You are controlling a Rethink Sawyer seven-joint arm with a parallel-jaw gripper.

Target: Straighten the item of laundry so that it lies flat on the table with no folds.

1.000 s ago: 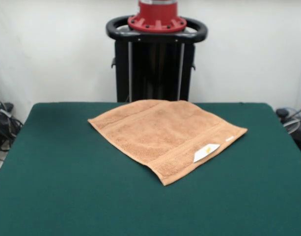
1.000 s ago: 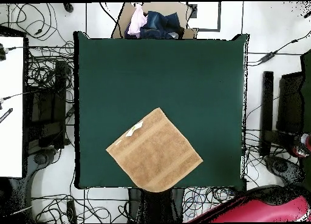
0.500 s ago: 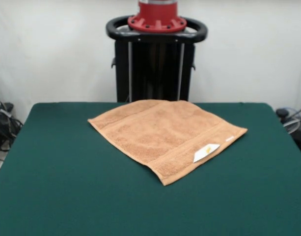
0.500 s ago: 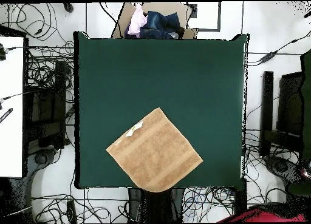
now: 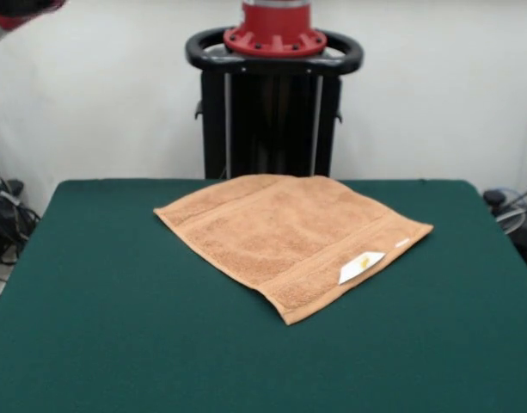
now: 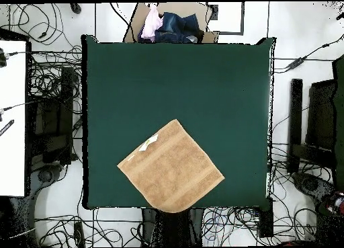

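The item of laundry [image 5: 289, 237], a peach-orange towel, lies spread flat on the green table [image 5: 117, 327], turned like a diamond. I see no fold in it. Its white label [image 5: 360, 265] with a yellow mark lies face up about midway along one edge. In the overhead view the towel [image 6: 171, 168] sits at the table's [image 6: 201, 84] lower middle, one corner reaching the edge, the label [image 6: 149, 142] at its upper left side. A red and black piece of the arm [image 5: 18, 10] shows in the front view's top left corner. The gripper itself does not show.
The black pedestal [image 5: 274, 112] stands behind the table's far edge. In the overhead view a box of clothes [image 6: 171, 23] sits beyond the top edge, a white desk [image 6: 12, 117] stands to the left, and cables cover the floor all around.
The red arm at the overhead view's lower right has swung mostly out of that picture, and a piece of it now shows in the front view's top left. The towel has not moved.
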